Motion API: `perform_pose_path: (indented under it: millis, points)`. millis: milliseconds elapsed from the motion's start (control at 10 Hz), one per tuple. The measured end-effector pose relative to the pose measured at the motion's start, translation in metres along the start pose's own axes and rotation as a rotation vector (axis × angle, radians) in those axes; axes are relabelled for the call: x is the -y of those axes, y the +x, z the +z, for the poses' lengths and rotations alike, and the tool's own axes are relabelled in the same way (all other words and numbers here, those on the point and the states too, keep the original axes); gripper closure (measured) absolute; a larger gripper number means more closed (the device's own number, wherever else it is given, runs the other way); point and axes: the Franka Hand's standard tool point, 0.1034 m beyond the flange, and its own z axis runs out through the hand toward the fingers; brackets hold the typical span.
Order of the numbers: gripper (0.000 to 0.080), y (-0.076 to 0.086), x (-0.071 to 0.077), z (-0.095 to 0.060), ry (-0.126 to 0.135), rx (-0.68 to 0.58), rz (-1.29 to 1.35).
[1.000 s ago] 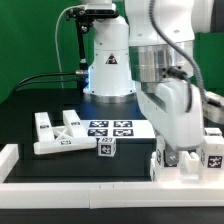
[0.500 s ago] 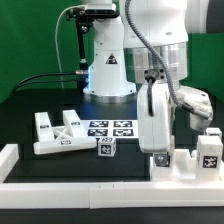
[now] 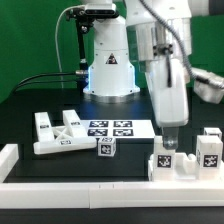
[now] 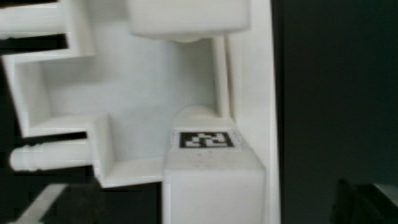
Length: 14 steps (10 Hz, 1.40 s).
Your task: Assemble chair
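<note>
Gripper [image 3: 168, 141], open, is hanging close over the chair assembly [image 3: 185, 163], risking knocking it askew if coming down off-centre on an upright.

The jaws hang over a chair piece [image 3: 183, 165] at the exterior view's right; a cube [image 3: 105, 148] lies apart.

Green backdrop [image 3: 30, 30], possibly a curtain, black tabletop [image 3: 30, 105], low white border rail [image 3: 70, 187]

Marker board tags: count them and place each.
4 on the marker board, sides as the exterior view shows: far-left tag, far-right tag, near-left tag, near-right tag. None seems hidden.
</note>
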Motion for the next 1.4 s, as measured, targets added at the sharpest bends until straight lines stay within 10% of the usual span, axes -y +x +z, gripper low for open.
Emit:
perform_pose_path:
  millis: [1400]
  points:
    - [0.0151,0.008,-0.009,-0.001,0.024,-0.038,-0.942]
